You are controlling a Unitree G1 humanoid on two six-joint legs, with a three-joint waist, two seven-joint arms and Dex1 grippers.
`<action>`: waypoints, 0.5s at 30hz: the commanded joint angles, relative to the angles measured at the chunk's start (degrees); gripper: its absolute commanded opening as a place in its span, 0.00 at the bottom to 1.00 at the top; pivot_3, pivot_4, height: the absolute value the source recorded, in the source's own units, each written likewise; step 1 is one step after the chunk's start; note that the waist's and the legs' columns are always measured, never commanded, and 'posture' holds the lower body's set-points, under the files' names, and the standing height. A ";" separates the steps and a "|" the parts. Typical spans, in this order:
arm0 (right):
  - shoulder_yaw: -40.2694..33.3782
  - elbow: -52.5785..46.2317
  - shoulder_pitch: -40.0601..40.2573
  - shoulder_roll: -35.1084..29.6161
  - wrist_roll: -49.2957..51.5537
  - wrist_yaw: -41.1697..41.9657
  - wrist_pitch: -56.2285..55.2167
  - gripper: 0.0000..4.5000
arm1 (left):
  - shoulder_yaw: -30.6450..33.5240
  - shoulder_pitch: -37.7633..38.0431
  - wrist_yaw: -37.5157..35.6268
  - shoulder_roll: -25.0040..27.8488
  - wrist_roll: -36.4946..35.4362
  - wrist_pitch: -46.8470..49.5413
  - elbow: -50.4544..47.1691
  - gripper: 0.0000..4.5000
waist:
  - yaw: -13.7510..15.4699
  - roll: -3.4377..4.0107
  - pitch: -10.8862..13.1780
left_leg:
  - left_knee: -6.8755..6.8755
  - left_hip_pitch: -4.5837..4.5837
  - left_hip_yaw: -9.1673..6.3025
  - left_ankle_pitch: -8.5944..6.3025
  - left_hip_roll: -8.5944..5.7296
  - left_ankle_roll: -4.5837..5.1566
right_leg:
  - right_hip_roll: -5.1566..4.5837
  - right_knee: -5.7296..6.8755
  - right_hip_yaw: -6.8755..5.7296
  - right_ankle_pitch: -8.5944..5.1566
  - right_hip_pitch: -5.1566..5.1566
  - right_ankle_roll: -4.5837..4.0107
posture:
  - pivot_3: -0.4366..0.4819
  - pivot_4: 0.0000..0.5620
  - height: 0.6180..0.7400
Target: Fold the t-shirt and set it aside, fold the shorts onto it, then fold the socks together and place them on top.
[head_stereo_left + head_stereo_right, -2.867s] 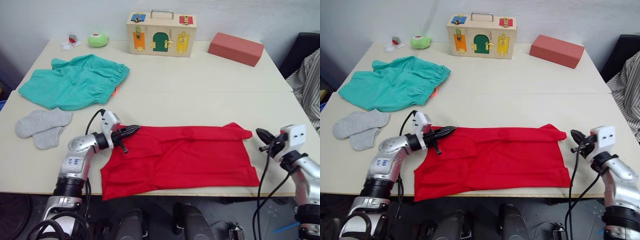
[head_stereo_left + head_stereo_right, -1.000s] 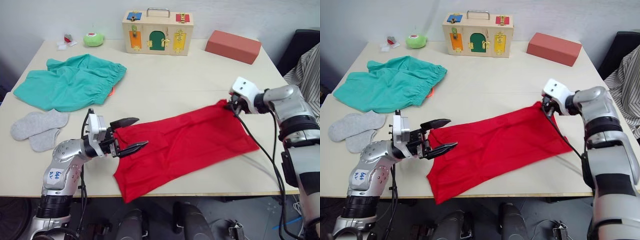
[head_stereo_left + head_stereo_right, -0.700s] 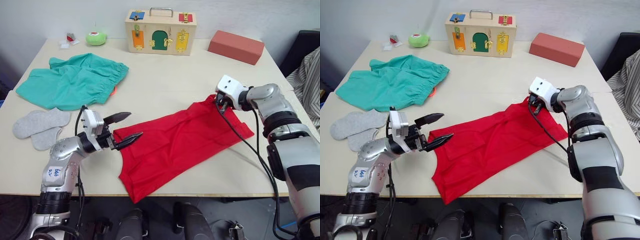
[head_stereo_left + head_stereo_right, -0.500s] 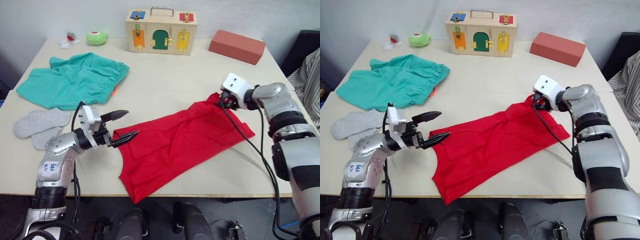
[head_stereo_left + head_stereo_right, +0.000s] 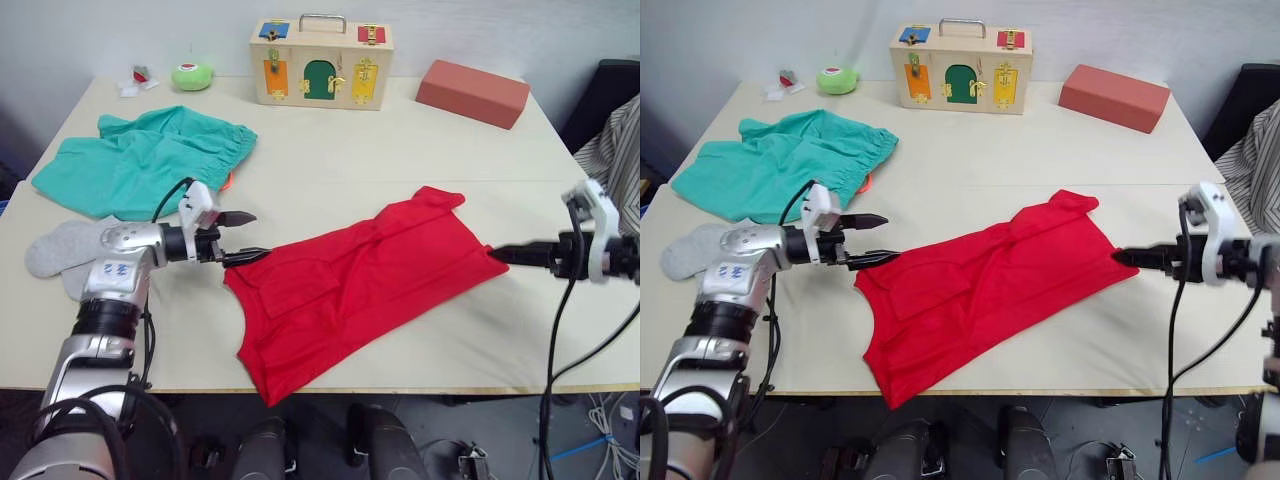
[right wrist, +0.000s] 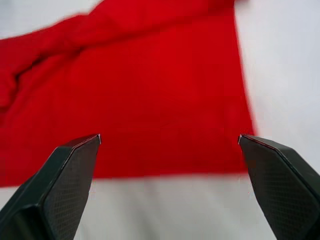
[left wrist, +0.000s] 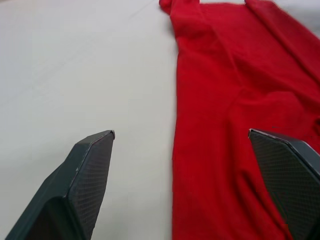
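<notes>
The t-shirt [image 5: 355, 285] is lying crumpled slantwise on the desk [image 5: 400, 160]. I am holding my left claw [image 5: 240, 237] spread at its left corner and my right claw [image 5: 1130, 257] spread at its right edge.

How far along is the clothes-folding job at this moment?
Done: the t-shirt looks folded once lengthwise, lying askew on the table. In hand: nothing is gripped; the left pincer and right pincer are open at its two ends. Left: finishing the t-shirt and setting it aside, then the unfolded shorts and the socks.
</notes>
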 commanded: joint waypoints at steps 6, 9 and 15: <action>-6.96 -11.62 4.04 14.45 2.57 -15.43 7.68 0.99 | -3.51 -9.42 -4.51 -3.61 6.50 -2.39 16.20 1.00 | 0.01 -0.03 -0.02 | -0.02 -0.08 0.08 0.01 0.01 -0.02 | 0.06 0.11 -0.01 0.01 -0.26 0.01 | 0.48 0.27 1.00; -5.65 -8.35 3.72 17.24 2.15 -19.47 4.17 0.99 | -4.70 -10.94 -5.78 -4.25 8.71 -2.10 19.07 1.00 | 0.02 -0.13 -0.08 | 0.04 -0.42 0.27 0.07 -0.12 0.08 | 0.07 0.47 -0.11 0.03 -0.68 0.05 | 0.48 0.27 1.00; -2.47 -2.77 2.18 19.13 2.99 -22.97 -3.64 0.81 | -6.35 -9.87 -10.10 -4.60 10.60 0.11 18.51 0.87 | -0.21 -0.97 -0.58 | 0.09 -0.40 0.27 0.10 -0.13 0.14 | 0.05 0.48 -0.14 0.06 -0.63 0.10 | 0.48 0.27 1.00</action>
